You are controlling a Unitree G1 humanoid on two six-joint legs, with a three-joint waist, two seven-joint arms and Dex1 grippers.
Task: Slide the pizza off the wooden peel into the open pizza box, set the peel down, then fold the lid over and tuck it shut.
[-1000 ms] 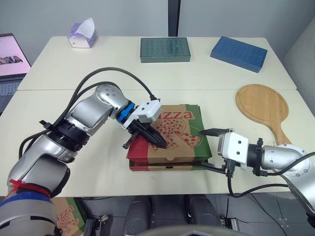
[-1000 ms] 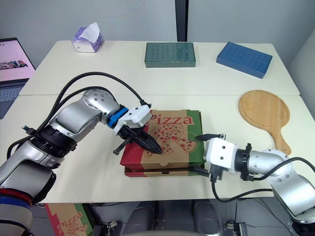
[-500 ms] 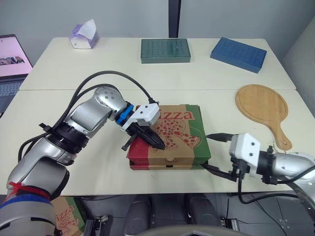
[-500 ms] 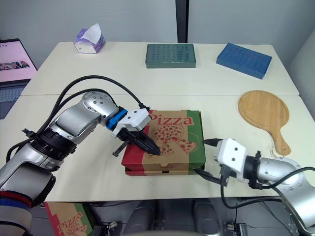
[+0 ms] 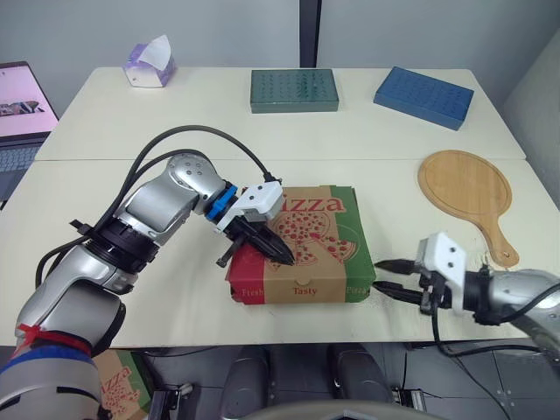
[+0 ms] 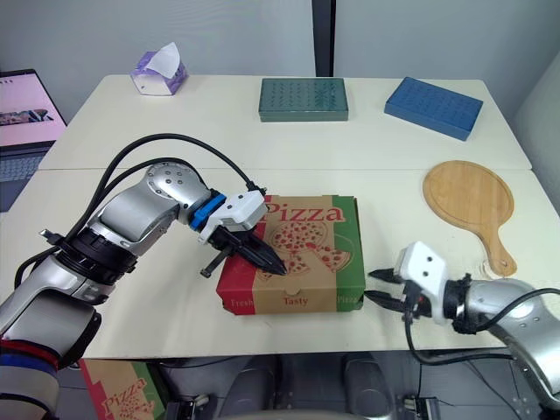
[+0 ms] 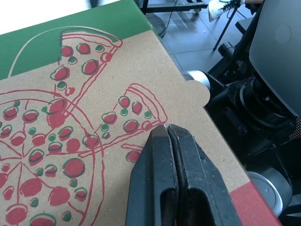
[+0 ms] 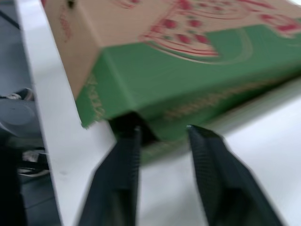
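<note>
I'm working over the pale table [image 5: 96,184], and most of the job looks finished. The pizza box [image 5: 306,262] lies near the front edge of the table with its lid folded down flat and its printed front panel facing me. I judge the pizza to be inside, though the closed lid hides it. The wooden peel [image 5: 462,191] lies bare on the table, well apart to the right of the box, so that step is done. What's left, as I read it, is confirming the tuck.

My left arm reaches in from the left with the elbow bent and the forearm angled down across the box's left side. The left gripper [image 5: 285,256] has its two black fingers closed tight against each other with nothing between them, and the tips press on the lid near its front edge.

My right arm lies low along the table's front right, with the forearm pointing at the box's front right corner. The right gripper [image 6: 376,286] is just beside that corner, its fingers parted and holding nothing.

In the right wrist view a small dark gap [image 8: 128,126] shows low on that corner. I can't tell whether the flap there is fully seated.
</note>
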